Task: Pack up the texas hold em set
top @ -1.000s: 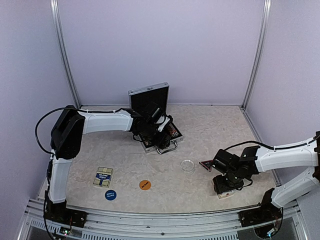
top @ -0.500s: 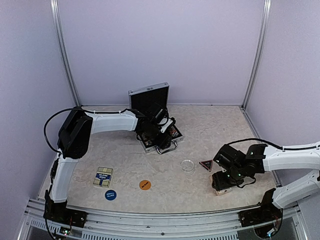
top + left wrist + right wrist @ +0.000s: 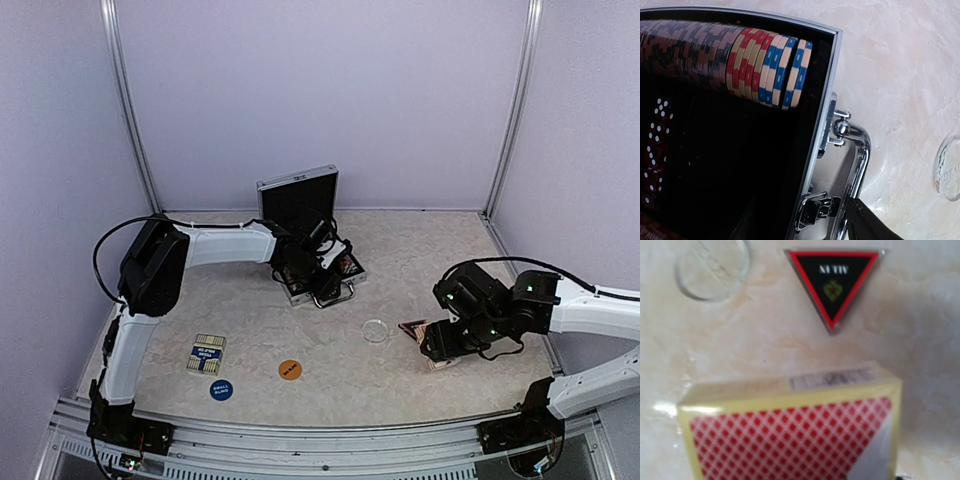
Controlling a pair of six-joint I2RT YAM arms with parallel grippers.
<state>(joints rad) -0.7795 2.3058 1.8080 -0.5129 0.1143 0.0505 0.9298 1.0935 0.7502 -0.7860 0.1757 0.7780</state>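
The right tool (image 3: 441,350), clamped on the red card deck (image 3: 790,435), has swung away from the near right edge of the desk (image 3: 430,250). It now carries the pack just short of the dark triangle (image 3: 832,285) and clear disc (image 3: 712,267), apparently bound for the open silver briefcase (image 3: 298,192) at the back. The left tool (image 3: 322,268) stays low over the case's tray beside the striped poker chips (image 3: 765,70); it stands a little over half open, though whether its fingers are moving cannot be told. A second card deck (image 3: 206,353), orange disc (image 3: 290,369) and blue disc (image 3: 221,390) lie unpacked at near left.
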